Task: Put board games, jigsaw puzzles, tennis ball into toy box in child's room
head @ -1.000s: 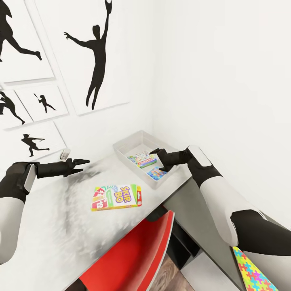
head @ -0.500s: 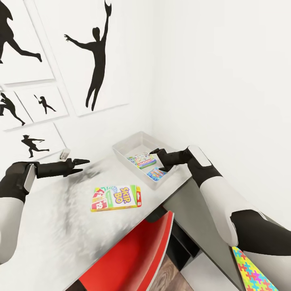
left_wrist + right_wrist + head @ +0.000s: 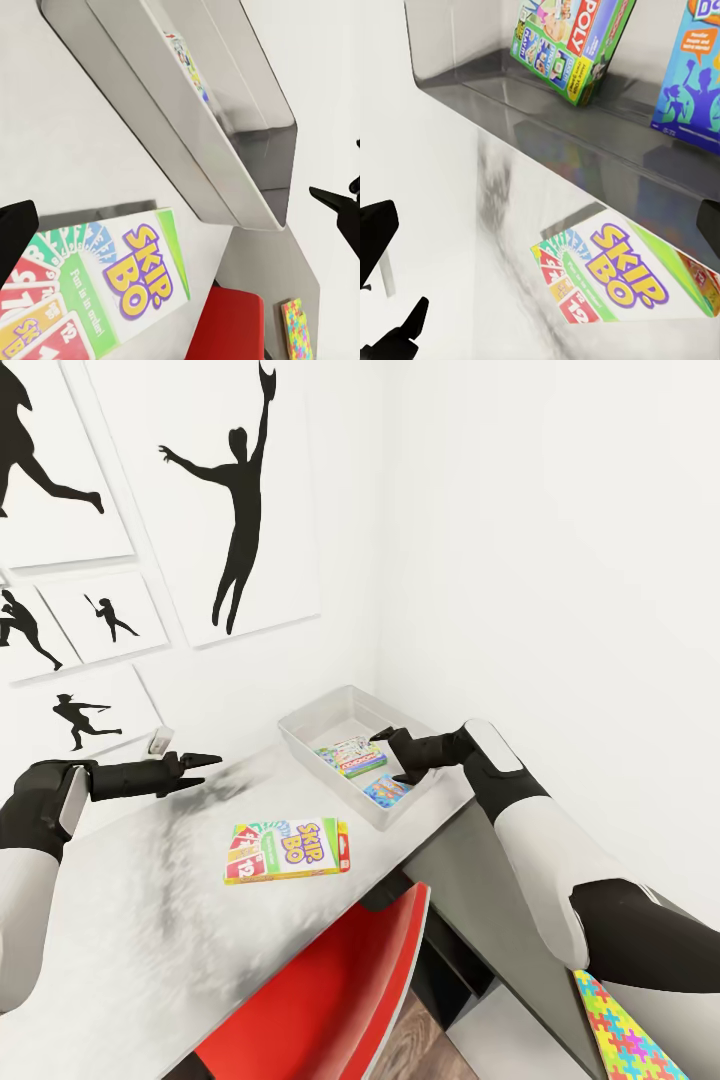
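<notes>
Ahead, a light grey table [image 3: 150, 920] holds a pale toy box [image 3: 310, 722] in the corner, two game boxes inside. A Skip-Bo game [image 3: 288, 849] lies flat near it. Right gripper [image 3: 392, 756] hovers over the box, fingers spread, empty. Left gripper [image 3: 203, 765] hangs open, empty.

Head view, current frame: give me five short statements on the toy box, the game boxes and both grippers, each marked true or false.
1. The shallow pale grey plastic toy box holds two colourful game boxes. True.
2. The Skip-Bo game box lies inside the bin. False: it lies flat on the light grey table top, outside it.
3. The right gripper is shut on a game box. False: its fingers are open and empty over the bin.
4. The left gripper holds nothing. True.
5. A multicolour jigsaw puzzle sheet is in the bin. False: it shows at the lower right, apart from it.
</notes>
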Available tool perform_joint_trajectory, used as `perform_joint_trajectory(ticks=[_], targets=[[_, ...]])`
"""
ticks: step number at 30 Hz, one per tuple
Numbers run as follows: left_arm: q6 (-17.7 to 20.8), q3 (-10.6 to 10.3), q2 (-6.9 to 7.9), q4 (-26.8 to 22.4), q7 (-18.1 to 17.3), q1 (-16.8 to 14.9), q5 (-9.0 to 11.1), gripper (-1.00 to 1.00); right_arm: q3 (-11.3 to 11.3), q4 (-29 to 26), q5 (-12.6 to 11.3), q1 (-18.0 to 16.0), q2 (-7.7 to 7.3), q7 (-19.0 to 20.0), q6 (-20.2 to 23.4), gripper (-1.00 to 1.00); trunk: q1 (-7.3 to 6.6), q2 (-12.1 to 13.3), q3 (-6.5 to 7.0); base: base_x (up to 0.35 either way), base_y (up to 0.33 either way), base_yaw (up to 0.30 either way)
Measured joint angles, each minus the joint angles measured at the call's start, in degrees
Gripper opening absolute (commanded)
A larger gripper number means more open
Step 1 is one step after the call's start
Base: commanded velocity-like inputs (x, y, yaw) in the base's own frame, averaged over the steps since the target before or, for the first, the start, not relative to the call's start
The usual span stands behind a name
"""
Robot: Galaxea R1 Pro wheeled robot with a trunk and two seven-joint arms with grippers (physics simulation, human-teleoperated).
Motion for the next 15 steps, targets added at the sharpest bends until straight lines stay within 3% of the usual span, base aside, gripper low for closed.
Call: perform_joint_trajectory(ticks=[10,15], targets=[[0.0,0.0,0.00,0.0,0.0,0.0,0.0,1.00,0.1,0.0,0.0,0.0,0.01,0.0,0.0,1.00,0.00,0.0,0.00,-0.006,0.000,0.000],[0.0,0.0,0.00,0.0,0.0,0.0,0.0,1.00,0.1,0.0,0.0,0.0,0.03,0.0,-0.1,1.00,0.02,0.0,0.02,-0.143,0.000,0.000]])
